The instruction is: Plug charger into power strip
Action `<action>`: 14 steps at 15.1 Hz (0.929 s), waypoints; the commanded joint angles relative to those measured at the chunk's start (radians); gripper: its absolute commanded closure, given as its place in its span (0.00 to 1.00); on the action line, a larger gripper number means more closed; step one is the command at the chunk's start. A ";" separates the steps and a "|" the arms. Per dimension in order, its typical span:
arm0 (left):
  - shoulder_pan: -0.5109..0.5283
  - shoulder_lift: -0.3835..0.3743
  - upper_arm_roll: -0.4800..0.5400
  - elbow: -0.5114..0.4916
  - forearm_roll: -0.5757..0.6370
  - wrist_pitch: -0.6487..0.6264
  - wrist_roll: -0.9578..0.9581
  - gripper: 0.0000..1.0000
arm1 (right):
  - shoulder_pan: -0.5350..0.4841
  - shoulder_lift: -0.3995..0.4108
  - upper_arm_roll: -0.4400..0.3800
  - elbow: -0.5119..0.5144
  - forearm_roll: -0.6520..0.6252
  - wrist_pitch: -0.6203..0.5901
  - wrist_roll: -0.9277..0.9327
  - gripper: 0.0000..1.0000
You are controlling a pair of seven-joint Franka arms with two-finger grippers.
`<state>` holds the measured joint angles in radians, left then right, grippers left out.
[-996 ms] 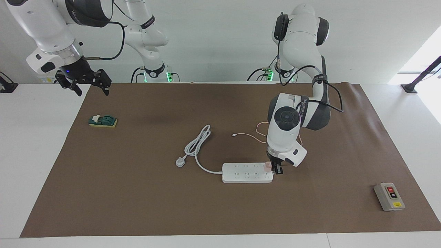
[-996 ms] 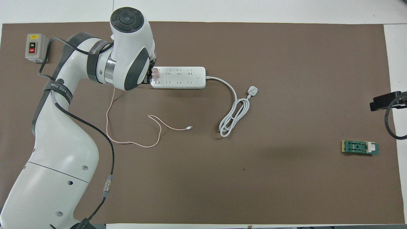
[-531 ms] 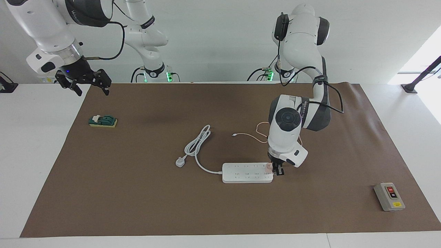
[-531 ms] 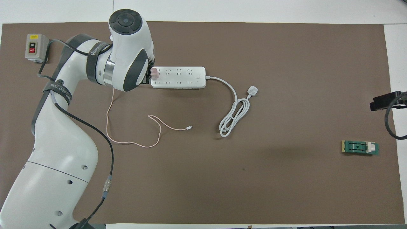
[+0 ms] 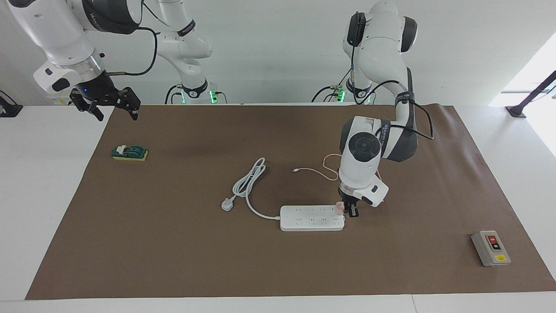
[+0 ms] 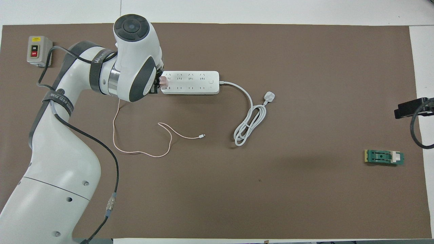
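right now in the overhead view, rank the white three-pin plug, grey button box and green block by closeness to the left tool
1. White three-pin plug, past the strip's corded end, nearest the left tool.
2. Grey box with red and black buttons, at the left arm's end; nearly as close.
3. Green block on a yellow base, at the right arm's end.

A matt brown paper-like sheet [image 5: 173, 243] covers the smooth white tabletop [image 5: 39, 187]. The long white power strip [image 5: 310, 222] looks like smooth, slightly glossy plastic — so do the small pale-pink cube charger [image 5: 338, 209] and the arms' glossy white shells [image 6: 57, 162].
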<state>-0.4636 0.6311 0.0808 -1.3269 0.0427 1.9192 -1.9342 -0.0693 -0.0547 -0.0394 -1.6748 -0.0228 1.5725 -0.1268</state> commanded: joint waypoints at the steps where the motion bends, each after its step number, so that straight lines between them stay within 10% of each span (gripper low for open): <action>1: -0.009 -0.031 0.008 -0.051 -0.042 0.067 -0.008 1.00 | -0.018 -0.014 0.016 -0.010 -0.003 -0.014 -0.019 0.00; 14: -0.007 -0.073 0.008 -0.107 -0.050 0.078 0.001 1.00 | -0.020 -0.014 0.016 -0.010 -0.002 -0.016 -0.019 0.00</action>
<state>-0.4640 0.6080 0.0806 -1.3656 0.0048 1.9745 -1.9341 -0.0693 -0.0547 -0.0388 -1.6748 -0.0228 1.5723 -0.1268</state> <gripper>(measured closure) 0.692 0.000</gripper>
